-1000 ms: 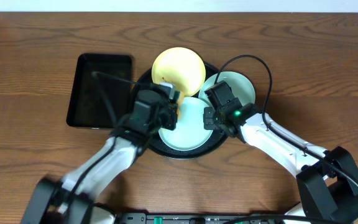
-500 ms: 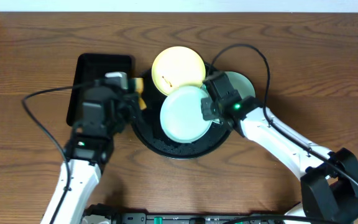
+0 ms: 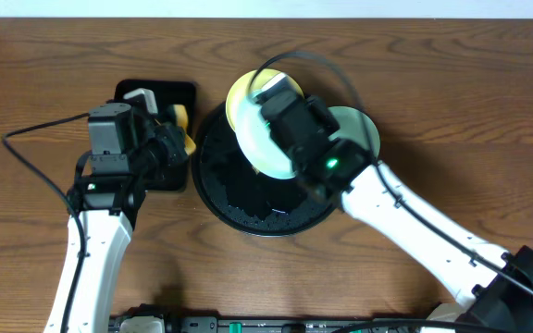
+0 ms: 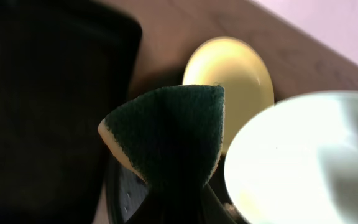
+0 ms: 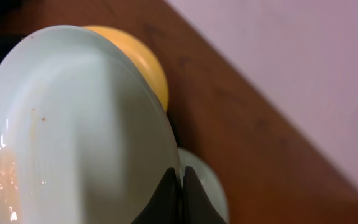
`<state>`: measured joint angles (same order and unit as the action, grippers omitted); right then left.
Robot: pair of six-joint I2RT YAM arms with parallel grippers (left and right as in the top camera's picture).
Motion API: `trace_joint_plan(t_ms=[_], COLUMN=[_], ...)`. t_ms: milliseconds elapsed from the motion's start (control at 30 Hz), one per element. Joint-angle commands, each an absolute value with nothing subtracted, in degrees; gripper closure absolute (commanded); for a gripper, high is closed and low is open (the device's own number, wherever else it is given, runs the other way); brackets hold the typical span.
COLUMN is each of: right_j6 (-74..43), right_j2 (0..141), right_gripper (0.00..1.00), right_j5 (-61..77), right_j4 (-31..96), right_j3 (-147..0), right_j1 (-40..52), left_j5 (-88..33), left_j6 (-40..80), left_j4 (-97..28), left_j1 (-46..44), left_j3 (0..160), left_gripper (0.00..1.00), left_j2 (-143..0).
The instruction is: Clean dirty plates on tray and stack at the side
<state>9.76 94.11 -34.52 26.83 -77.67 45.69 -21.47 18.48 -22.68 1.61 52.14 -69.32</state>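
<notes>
My right gripper [image 3: 280, 139] is shut on the rim of a pale mint-green plate [image 3: 259, 153], held tilted on edge above the round black tray [image 3: 248, 199]. Up close, its fingers [image 5: 180, 177] pinch the plate's edge, and small brown specks show on the plate's face [image 5: 73, 137]. A pale yellow plate [image 3: 239, 97] lies at the tray's back, partly hidden. A second mint plate [image 3: 357, 125] lies at the tray's right. My left gripper [image 3: 176, 134] is shut on a green-and-yellow sponge [image 4: 166, 137] and hangs left of the tray.
A smaller rectangular black tray [image 3: 160, 92] lies left of the round tray, mostly under my left arm. Cables loop over both arms. Bare wood-grain tabletop [image 3: 452, 83] lies to the right, behind and in front of the trays.
My left gripper drew back leftward with the sponge, off the round tray to the rectangular one. My right gripper lifted the mint plate off the tray, tipped it up and moved it toward the back.
</notes>
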Motion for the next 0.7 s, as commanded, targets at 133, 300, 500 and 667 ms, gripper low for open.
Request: trace_joint_plan(t_ms=[133,300,500,667], right_j6=[15.6,15.3,14.1,12.2], right_j2=[93.9,93.9,93.9,93.9], right_gripper=[0.99,0.99,0.99,0.99], right_j5=[-49.6,-49.4,-41.8,-41.3], right_j4=[22.1,22.0,21.9,21.8], right_j3=[-78.5,-78.4,-78.4,-78.4], right_j1=[50.5,50.7,50.7,50.7], left_j5=[-28.1,-35.0,-45.6,-46.1], left_j6=[19.4,19.4,19.4,19.4], left_j4=[-29.9,-33.3,-34.1,-33.6], left_j1=[1.8,1.6,-0.5,-3.8], left_j3=[53.4,53.4,53.4,53.4], left_gripper=[0.93,0.92,0.93,0.93], left_j2=[-70.7,-70.7,-70.7,-70.8])
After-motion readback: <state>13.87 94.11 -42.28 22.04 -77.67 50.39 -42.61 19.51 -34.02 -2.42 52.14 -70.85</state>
